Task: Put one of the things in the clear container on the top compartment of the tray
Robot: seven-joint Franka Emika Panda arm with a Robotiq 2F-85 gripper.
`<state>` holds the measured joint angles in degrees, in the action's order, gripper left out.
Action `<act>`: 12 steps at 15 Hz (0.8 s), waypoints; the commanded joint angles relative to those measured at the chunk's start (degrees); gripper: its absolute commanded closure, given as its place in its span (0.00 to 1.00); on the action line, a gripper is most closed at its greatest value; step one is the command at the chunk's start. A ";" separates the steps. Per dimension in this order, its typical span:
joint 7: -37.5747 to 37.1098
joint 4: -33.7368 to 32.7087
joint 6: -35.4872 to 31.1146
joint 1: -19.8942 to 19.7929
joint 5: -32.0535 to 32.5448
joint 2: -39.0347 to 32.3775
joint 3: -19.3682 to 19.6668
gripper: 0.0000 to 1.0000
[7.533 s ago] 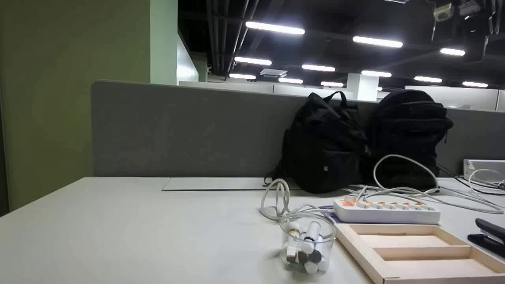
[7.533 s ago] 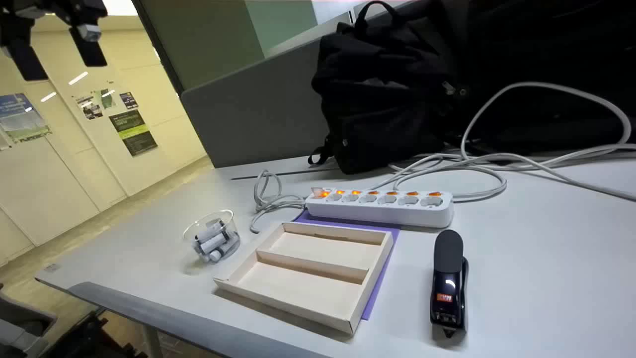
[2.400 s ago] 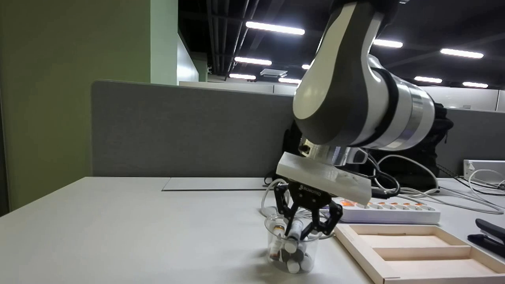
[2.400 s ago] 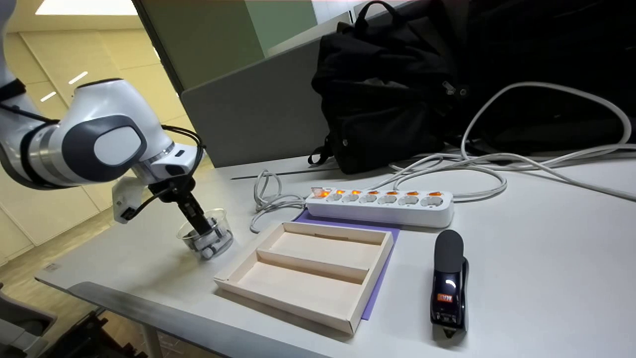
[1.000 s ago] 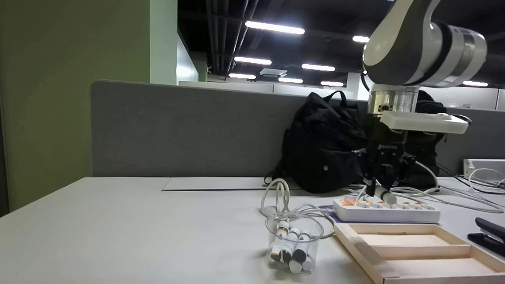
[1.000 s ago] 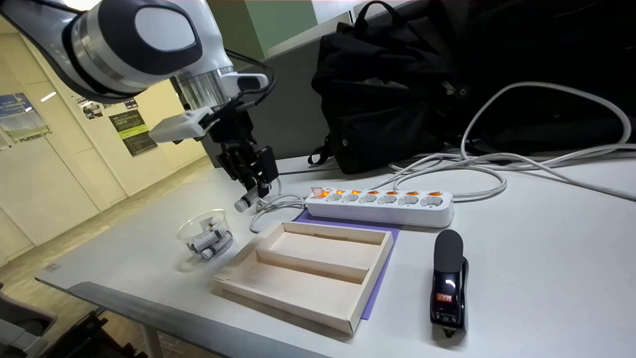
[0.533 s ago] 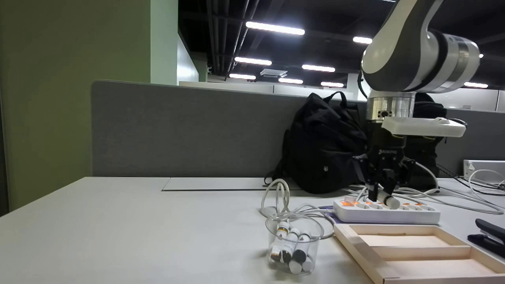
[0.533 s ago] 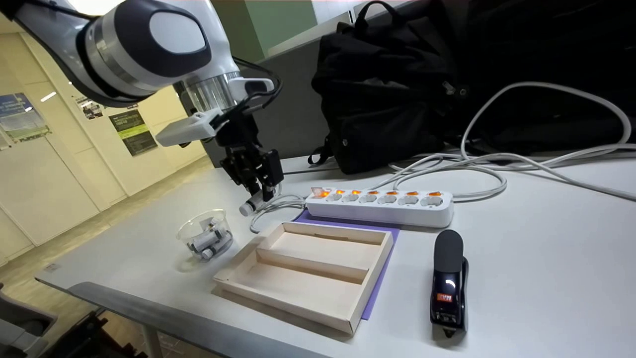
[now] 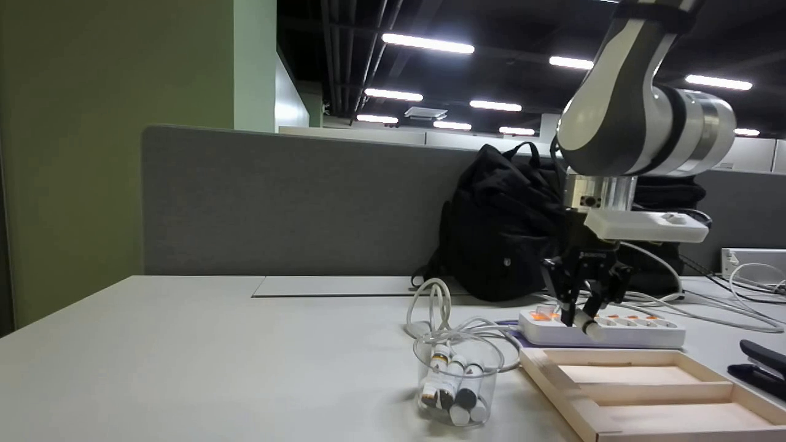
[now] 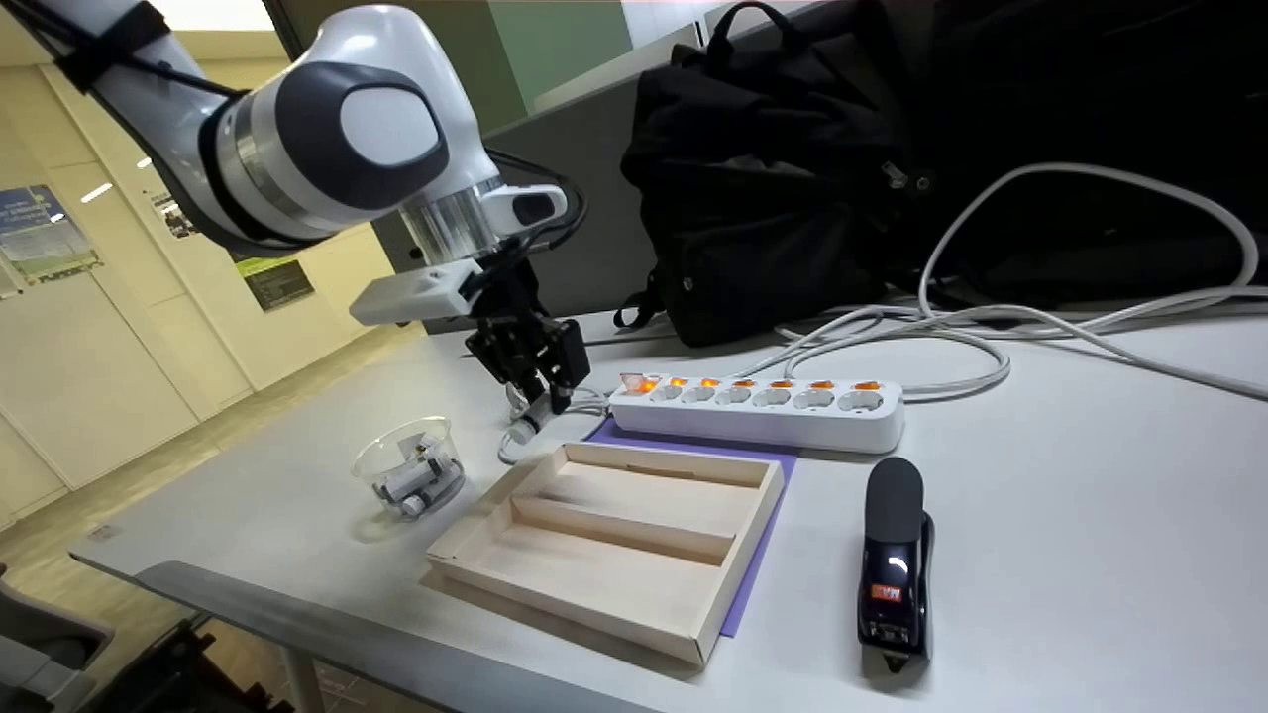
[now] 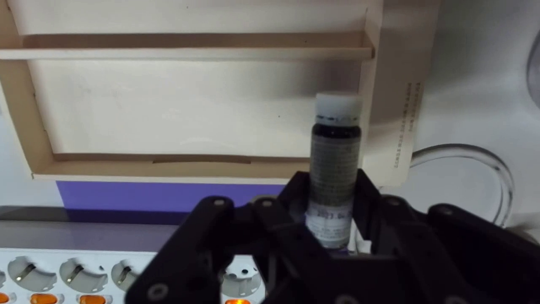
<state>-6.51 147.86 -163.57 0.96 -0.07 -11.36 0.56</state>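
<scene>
One white-capped btl is pinched in the gripper, held up tilted nr the tray; sev. other btls are seen in the clear container.

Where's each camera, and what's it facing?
In an exterior view: low over the desk, facing the partition; arm and gripper show.
In an exterior view: above desk level, looking down across the tray; same parts show.
Wrist view: on the arm, facing down at the tray; fingers show, holding a vial.
Both exterior views share the clear container.
</scene>
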 commanded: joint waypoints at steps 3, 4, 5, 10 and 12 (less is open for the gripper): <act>3.10 -1.73 -7.71 -0.42 0.37 -7.43 0.40 0.93; 3.83 -1.85 -8.89 -0.69 0.14 -8.50 0.18 0.93; 4.13 -1.97 -9.91 -0.67 0.23 -9.38 0.31 0.93; 4.66 -2.08 -11.05 -1.07 -0.56 -11.74 -0.30 0.93; 3.76 -1.65 -11.44 0.28 -0.22 -11.61 0.97 0.93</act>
<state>-2.34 146.47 -174.77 0.42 -0.25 -22.44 0.60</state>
